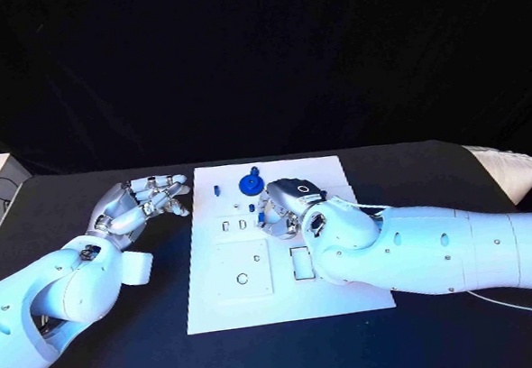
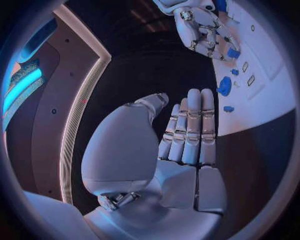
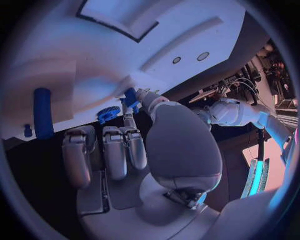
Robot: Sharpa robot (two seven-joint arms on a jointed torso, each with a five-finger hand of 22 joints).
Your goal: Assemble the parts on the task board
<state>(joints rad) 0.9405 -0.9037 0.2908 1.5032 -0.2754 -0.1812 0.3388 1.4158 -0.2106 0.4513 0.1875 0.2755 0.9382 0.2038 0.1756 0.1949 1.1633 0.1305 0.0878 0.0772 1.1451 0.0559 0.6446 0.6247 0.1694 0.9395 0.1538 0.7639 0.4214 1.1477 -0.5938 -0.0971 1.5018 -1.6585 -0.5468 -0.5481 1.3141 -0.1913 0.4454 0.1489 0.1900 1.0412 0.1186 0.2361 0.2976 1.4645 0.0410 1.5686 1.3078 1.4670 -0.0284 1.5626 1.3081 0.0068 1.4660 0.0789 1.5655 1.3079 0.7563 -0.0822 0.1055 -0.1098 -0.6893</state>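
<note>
Your right hand (image 1: 289,207) pinches a small blue part (image 3: 130,96) over the task board (image 1: 339,298), near the blue gear (image 1: 252,185) at twelve o'clock. It looks light, rigid and probably slippery, so hold its sides. Your left hand (image 1: 138,205) hovers at nine o'clock, fingers apart and holding nothing.

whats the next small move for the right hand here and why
Probably a short lowering of the right hand toward the task board, to seat the small blue part pinched at its fingertips. The hand hangs over the board's middle, just near side of the blue gear. The left hand rests open beside the board's edge, holding nothing.
</note>
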